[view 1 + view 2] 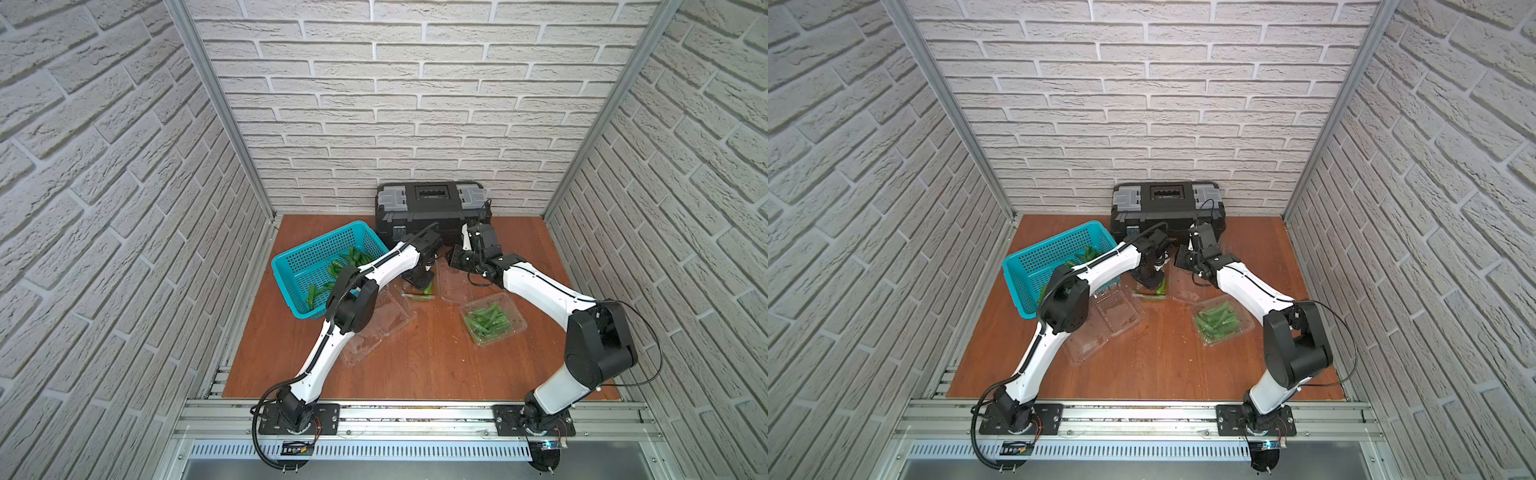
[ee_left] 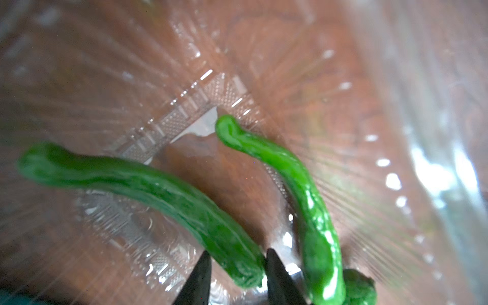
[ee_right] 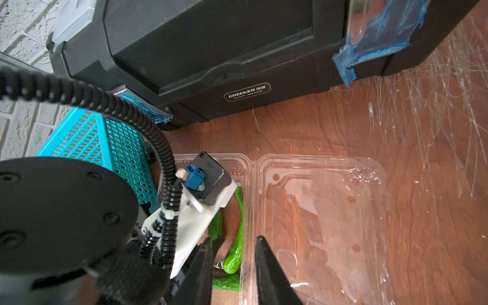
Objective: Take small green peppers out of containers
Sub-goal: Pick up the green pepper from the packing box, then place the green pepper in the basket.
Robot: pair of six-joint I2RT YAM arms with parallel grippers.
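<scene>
My left gripper (image 1: 419, 286) (image 2: 239, 264) reaches down into the tray of the middle open container (image 1: 451, 291) and is closing on the end of one small green pepper (image 2: 148, 184). A second pepper (image 2: 298, 184) lies beside it on the clear ribbed floor. My right gripper (image 1: 455, 259) (image 3: 233, 244) hovers open over the same container, its fingers either side of the wall between tray and flat lid (image 3: 330, 211), with a pepper (image 3: 237, 237) just inside. A container full of peppers (image 1: 492, 318) (image 1: 1223, 318) sits to the right. An empty open container (image 1: 374, 328) lies under my left arm.
A teal perforated basket (image 1: 291, 257) (image 3: 87, 137) with several peppers in it stands at the left, close to the middle container. A black toolbox (image 1: 430, 208) (image 3: 211, 52) stands against the back wall just behind both grippers. Brick walls close off three sides.
</scene>
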